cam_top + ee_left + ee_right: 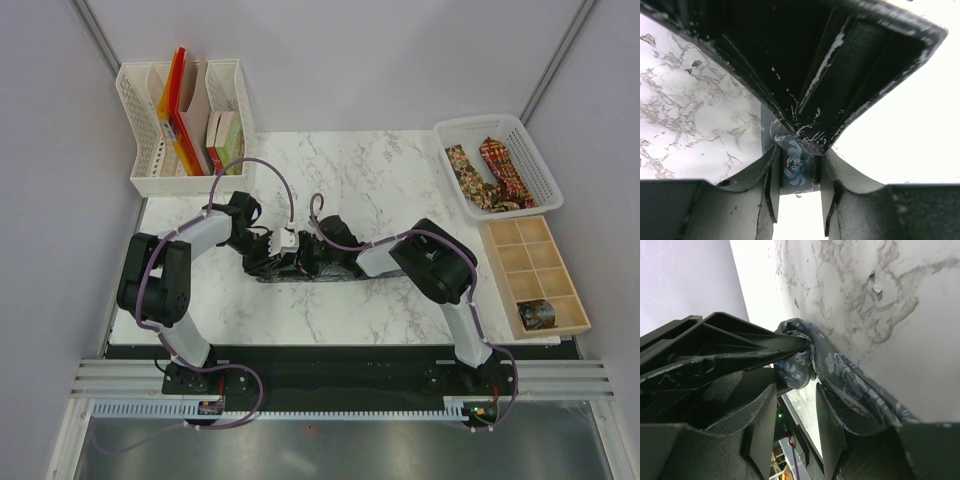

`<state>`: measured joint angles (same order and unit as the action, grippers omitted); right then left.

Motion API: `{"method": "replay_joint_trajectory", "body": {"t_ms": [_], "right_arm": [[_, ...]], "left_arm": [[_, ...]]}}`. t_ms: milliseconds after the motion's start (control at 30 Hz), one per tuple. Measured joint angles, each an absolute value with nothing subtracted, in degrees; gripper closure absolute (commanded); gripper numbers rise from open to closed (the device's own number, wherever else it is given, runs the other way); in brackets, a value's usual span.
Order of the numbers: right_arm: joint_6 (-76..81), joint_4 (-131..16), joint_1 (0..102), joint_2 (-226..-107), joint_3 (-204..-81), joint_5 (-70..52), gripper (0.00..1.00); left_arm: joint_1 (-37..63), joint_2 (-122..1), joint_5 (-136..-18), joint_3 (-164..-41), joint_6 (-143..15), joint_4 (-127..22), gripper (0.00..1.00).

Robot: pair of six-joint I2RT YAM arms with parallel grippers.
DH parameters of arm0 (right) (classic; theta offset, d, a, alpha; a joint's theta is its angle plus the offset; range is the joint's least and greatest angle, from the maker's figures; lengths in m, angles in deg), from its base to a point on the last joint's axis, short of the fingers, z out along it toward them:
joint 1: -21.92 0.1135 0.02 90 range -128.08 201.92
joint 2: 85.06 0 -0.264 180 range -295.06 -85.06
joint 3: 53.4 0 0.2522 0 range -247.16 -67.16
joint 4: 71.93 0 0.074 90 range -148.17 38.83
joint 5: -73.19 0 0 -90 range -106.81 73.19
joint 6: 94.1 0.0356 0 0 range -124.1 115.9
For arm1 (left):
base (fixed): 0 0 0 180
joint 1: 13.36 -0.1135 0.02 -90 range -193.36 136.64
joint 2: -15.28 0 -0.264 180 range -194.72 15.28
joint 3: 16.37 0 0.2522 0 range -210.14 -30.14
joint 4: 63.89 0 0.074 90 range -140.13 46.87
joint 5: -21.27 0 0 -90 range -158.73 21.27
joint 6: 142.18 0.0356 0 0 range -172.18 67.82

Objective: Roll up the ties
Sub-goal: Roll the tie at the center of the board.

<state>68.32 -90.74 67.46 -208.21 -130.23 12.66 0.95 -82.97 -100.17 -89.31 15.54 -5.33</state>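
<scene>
A dark grey-green tie [300,272] with a pale flower pattern lies bunched at the middle of the marble table, and both grippers meet over it. My left gripper [268,258] is shut on a narrow stretch of that tie [796,170], which fills the gap between its fingers [771,175]. My right gripper [796,390] stands open, with the table's edge and the space beyond it showing between its fingers. The tie's rolled end [800,365] sits just past its fingertips, and the loose band [850,375] runs along the outside of one finger. In the top view the right gripper [325,262] hides part of the tie.
A white basket [545,185] at the back right holds a brown-gold tie [463,168] and a red tie [503,165]. In front of it, a wooden compartment box [500,268] has a rolled tie [536,313] in one cell. A white rack [140,110] of books stands at the back left.
</scene>
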Motion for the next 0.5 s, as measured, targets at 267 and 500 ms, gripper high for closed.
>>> {"method": "replay_joint_trajectory", "body": {"t_ms": [267, 500], "right_arm": [[69.0, -91.7, 67.8, -210.4, -132.1, 11.7, 0.57], [70.4, -93.2, 68.4, -211.5, -132.2, 11.3, 0.78]], "left_arm": [[0.9, -83.0, -100.2, -89.3, 15.6, -5.4, 0.62], [0.9, -83.0, -100.3, -89.3, 15.6, -5.4, 0.58]]}}
